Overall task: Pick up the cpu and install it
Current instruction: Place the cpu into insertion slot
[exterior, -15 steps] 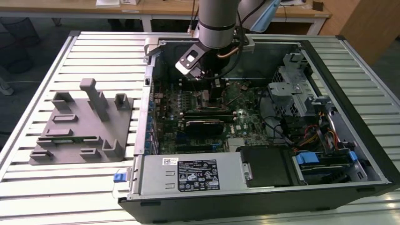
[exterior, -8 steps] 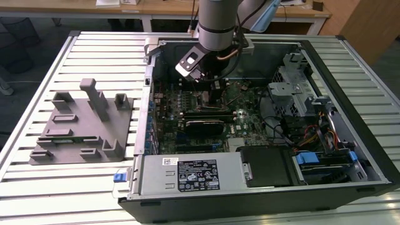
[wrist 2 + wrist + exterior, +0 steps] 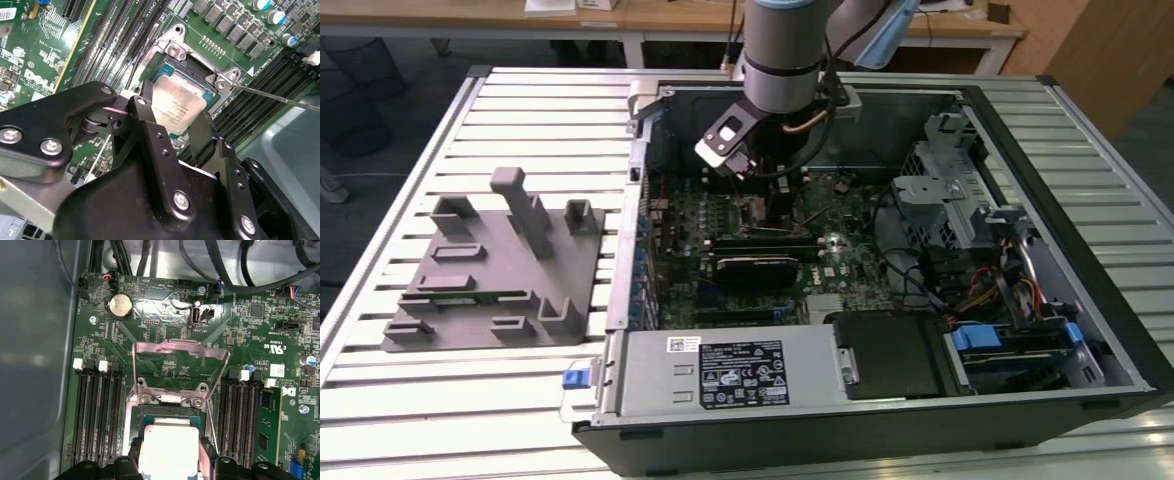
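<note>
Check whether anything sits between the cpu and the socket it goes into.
Nothing visible does. The gripper holds the cpu right over the open socket. The metal frame is swung up clear of it, and the lever lies off to the side.

the cpu [image 3: 170, 447] has a silvery-white top with faint dark print. the gripper [image 3: 175, 119] is matte black with silver screws [image 3: 181, 200]. the motherboard [image 3: 250, 340] is green, its memory slots [image 3: 97, 415] black with white clips [image 3: 77, 364]. the fixture [image 3: 480, 290] is plain grey; the table [image 3: 454, 410] is pale silver, ribbed in stripes.
</note>
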{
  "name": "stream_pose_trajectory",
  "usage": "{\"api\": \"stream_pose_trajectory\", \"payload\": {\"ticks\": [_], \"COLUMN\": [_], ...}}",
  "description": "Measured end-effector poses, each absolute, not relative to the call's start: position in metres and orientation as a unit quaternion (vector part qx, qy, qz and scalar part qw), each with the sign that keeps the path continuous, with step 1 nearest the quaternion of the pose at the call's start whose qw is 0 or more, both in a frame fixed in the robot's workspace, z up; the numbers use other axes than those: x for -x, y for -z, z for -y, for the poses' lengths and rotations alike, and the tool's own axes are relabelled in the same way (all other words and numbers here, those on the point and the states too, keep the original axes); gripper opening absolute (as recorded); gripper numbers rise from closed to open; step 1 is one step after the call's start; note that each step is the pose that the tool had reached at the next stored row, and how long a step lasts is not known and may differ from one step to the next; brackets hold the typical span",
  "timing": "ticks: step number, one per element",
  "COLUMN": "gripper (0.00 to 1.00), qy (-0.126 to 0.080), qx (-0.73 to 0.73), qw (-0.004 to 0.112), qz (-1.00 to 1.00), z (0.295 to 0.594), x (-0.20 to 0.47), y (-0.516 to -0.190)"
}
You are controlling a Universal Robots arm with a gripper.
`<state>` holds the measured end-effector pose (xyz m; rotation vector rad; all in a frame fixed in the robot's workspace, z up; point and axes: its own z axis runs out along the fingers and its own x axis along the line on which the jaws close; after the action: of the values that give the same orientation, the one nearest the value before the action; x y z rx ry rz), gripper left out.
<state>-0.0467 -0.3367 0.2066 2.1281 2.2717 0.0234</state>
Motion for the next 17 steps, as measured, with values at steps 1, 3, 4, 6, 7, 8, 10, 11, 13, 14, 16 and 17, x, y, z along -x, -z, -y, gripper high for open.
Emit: {"api": "stream_pose_trajectory", "payload": {"ticks": [1, 3, 4, 6, 7, 8, 10, 11, 13, 14, 16, 17], "gripper": [0.53, 0.53, 0.53, 0.53, 0.53, 0.53, 0.53, 0.53, 0.53, 0.53, 0.53, 0.53], "qy": [-0.008, -0.008, -0.008, -0.008, -0.007, -0.008, -0.008, -0.007, -0.007, -0.007, -0.007, -0.007], "qx": [-0.684, -0.684, -0.684, -0.685, -0.685, -0.685, -0.685, -0.685, -0.686, -0.686, -0.687, -0.687], "qw": [0.014, 0.014, 0.014, 0.014, 0.014, 0.014, 0.014, 0.014, 0.014, 0.014, 0.014, 0.014], "qz": [-0.73, -0.729, -0.729, -0.729, -0.729, -0.729, -0.728, -0.728, -0.728, -0.727, -0.727, -0.727], "z": [0.3367, 0.3367, 0.3367, 0.3367, 0.3367, 0.3367, 0.3367, 0.3367, 0.3367, 0.3367, 0.3365, 0.3363], "x": [0.0466, 0.0464, 0.0463, 0.0461, 0.046, 0.046, 0.0457, 0.0455, 0.0452, 0.0452, 0.0451, 0.0451], "y": [-0.2058, -0.2046, -0.2041, -0.2031, -0.2026, -0.2021, -0.2012, -0.2008, -0.2001, -0.1996, -0.1985, -0.198]}}
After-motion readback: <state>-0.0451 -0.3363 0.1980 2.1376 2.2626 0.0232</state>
